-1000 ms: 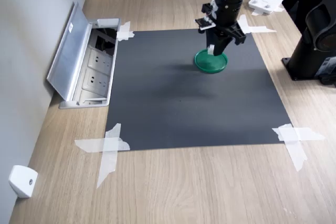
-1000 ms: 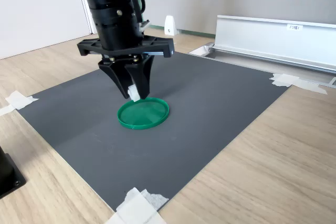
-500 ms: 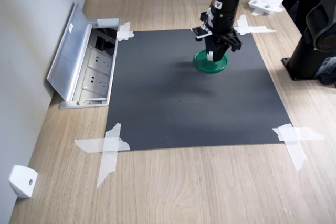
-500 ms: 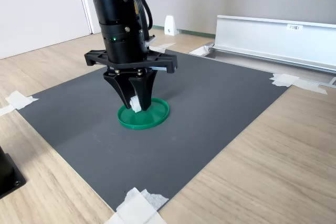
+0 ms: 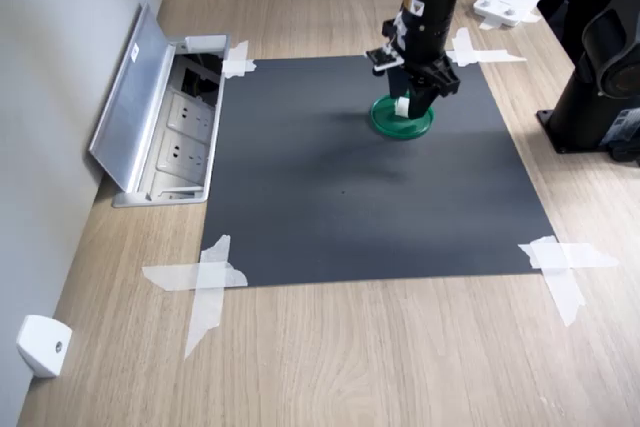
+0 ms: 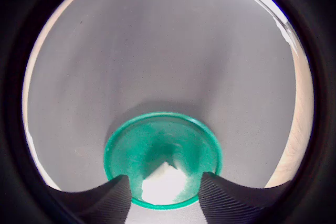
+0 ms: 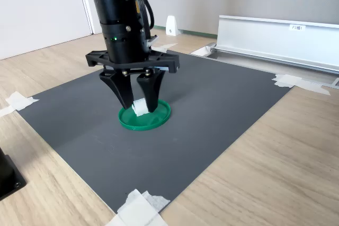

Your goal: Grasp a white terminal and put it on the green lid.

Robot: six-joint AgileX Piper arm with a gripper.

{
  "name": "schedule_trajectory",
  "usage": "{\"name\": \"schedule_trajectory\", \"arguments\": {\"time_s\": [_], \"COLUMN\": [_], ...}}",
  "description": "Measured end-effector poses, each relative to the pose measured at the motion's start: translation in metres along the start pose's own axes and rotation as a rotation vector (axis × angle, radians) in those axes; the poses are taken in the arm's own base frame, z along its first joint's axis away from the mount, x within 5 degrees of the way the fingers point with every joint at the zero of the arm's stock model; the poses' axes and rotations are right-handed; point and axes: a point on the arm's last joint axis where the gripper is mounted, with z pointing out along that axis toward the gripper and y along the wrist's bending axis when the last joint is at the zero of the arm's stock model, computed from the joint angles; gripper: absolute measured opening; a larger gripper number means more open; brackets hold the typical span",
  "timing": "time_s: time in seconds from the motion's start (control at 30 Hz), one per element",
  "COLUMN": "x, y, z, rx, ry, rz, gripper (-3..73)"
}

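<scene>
dark mat (image 5: 340,207), taped corners, open socket box (image 5: 165,127), wooden table (image 5: 400,367)

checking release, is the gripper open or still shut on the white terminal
Open: the gripper fingers stand apart, and the white terminal sits between them on the green lid.

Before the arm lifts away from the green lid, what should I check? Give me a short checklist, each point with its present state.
1. The white terminal is over the green lid, inside its rim: ok in both exterior views and the wrist view.
2. The gripper is open: ok, the fingers stand apart on either side of the terminal.
3. The terminal is free of both fingers: cannot tell, one finger looks very close in the second exterior view.
4. The terminal rests flat on the lid: cannot tell, its underside is hidden.
5. The lid lies wholly on the dark mat: ok.
</scene>
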Motion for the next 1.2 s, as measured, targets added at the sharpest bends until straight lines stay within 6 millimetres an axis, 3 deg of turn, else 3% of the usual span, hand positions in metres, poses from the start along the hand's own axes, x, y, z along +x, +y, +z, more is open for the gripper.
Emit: {"name": "schedule_trajectory", "arguments": {"time_s": [0.2, 0.33, 0.67, 0.83, 0.93, 1.2], "x": [0.006, 0.012, 0.035, 0.059, 0.075, 0.118], "y": [-0.001, 0.002, 0.025, 0.036, 0.044, 0.069], "z": [-0.014, -0.036, -0.115, -0.142, -0.143, -0.103], "rx": [0.035, 0.057, 0.093, 0.207, 0.256, 0.323], "ry": [0.0, -0.047, -0.425, -0.697, -0.859, -1.105], "rz": [0.022, 0.048, 0.185, 0.255, 0.31, 0.374], "gripper": [60.2, 54.1, 16.8, 3.7, 0.4, -0.5]}}
